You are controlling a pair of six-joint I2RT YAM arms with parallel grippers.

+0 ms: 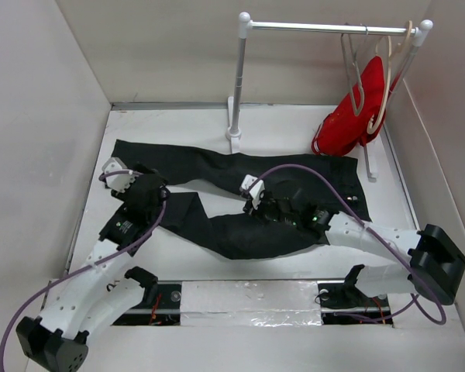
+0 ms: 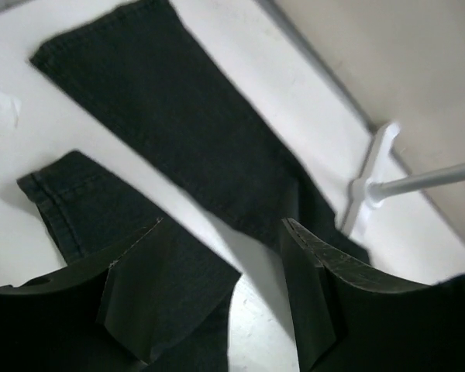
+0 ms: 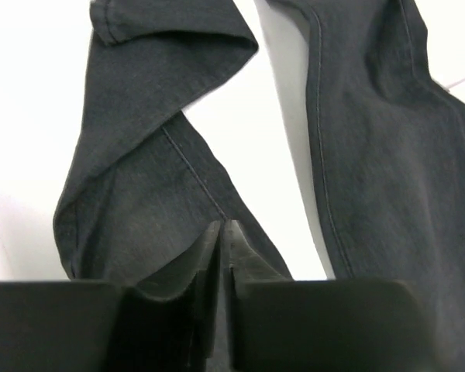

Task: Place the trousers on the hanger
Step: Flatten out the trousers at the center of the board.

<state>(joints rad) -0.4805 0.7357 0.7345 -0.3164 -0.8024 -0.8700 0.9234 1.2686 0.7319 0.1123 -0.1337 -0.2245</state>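
The black trousers (image 1: 217, 174) lie spread on the white table, legs to the left, one leg folded back. My left gripper (image 1: 156, 195) hovers open over the leg ends; in the left wrist view (image 2: 221, 240) its fingers straddle bare table and the edge of the trousers (image 2: 178, 116). My right gripper (image 1: 260, 208) is over the middle of the trousers. In the right wrist view (image 3: 223, 229) it is shut, holding nothing, above the trousers (image 3: 139, 194). The thin pale grey hanger (image 1: 353, 74) hangs on the rail at the back right, far from both grippers.
A white clothes rack (image 1: 240, 77) stands at the back; its foot shows in the left wrist view (image 2: 372, 174). A beige hanger (image 1: 387, 85) with a red garment (image 1: 353, 120) hangs beside the grey hanger. Walls enclose the table on the left, back and right.
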